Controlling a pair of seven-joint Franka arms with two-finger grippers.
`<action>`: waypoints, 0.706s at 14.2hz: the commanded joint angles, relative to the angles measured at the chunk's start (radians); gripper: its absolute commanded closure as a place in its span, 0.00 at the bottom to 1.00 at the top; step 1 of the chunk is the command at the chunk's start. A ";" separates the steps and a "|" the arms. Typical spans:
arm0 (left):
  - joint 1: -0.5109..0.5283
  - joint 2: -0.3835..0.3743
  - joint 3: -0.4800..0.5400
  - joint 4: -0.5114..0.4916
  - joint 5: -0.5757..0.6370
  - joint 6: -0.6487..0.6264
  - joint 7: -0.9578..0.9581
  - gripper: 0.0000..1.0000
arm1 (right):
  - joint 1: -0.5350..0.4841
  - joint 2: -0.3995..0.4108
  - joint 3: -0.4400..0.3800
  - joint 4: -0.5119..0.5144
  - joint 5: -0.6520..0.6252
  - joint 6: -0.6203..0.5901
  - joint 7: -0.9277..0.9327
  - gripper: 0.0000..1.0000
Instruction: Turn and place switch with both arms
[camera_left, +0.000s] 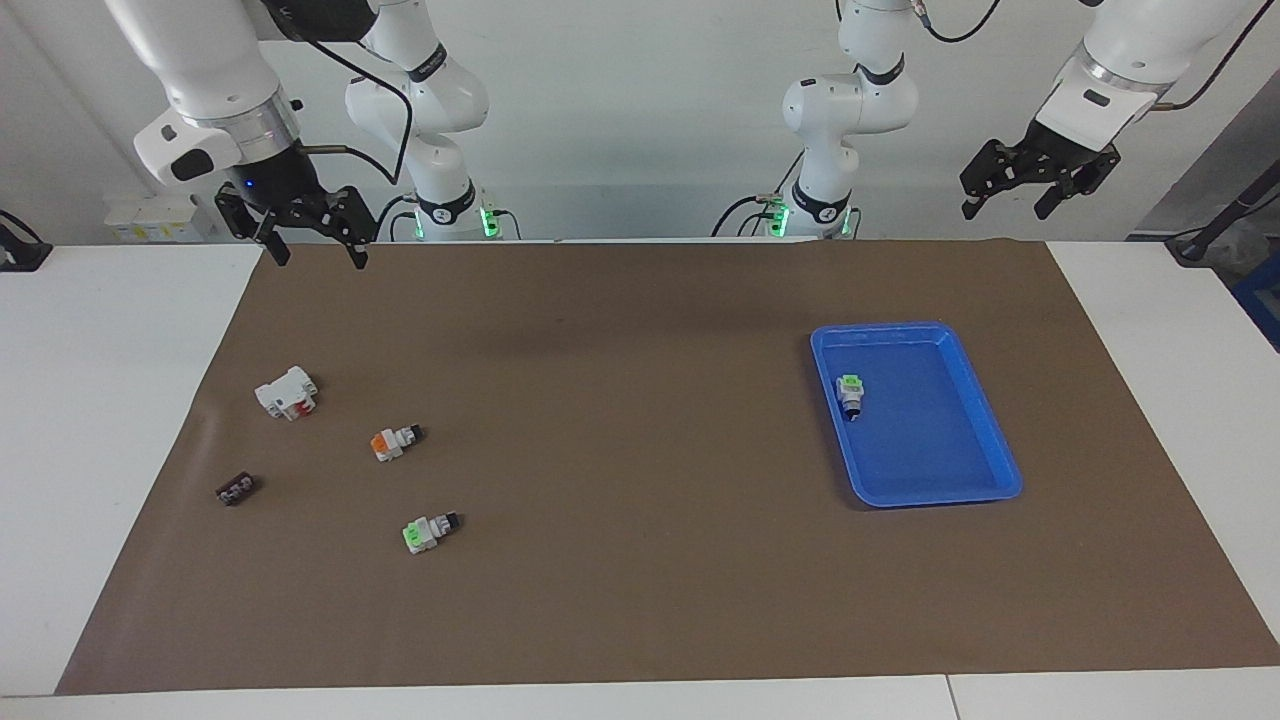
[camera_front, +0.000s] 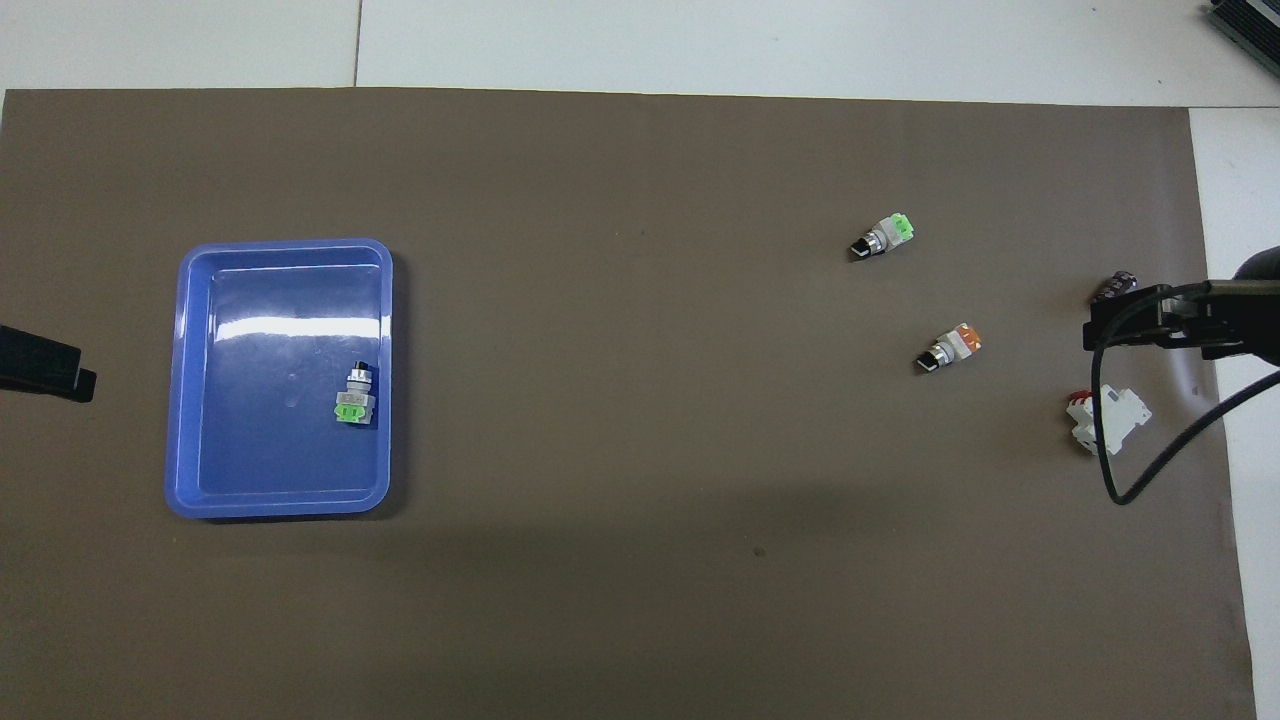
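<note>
Both sets of jaws stood open and empty. The right gripper (camera_left: 312, 232) hung above the brown mat's edge at the right arm's end. The left gripper (camera_left: 1035, 180) waited raised above the mat's edge at the left arm's end.

Going across the facing view from its left: a small dark part (camera_left: 236, 489) lay near the mat's edge, with a white block with a red mark (camera_left: 287, 392) nearer to the robots. Beside these lay the switch (camera_left: 396, 441), on its side on the bare mat, orange end toward the right arm's end of the tabletop and black knob toward the middle. A green-ended switch (camera_left: 430, 531) lay farther from the robots than it. Well apart, toward the left arm's end, sat the blue tray (camera_left: 985, 425), holding another green-ended switch (camera_left: 850, 393).

By my judgement the task had not begun: the switch was untouched, neither arm was near it. Picking it up, turning it between the arms and setting it down, presumably in the tray, all remained.
</note>
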 joint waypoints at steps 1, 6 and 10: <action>0.007 -0.028 0.000 -0.029 -0.004 -0.002 0.002 0.00 | -0.001 -0.020 -0.004 -0.026 -0.007 0.010 -0.018 0.00; 0.007 -0.028 0.000 -0.029 -0.004 -0.002 0.002 0.00 | 0.000 -0.020 -0.004 -0.026 -0.005 0.012 -0.015 0.00; 0.007 -0.028 0.000 -0.029 -0.004 -0.002 0.002 0.00 | 0.000 -0.020 -0.004 -0.029 -0.005 0.025 0.011 0.00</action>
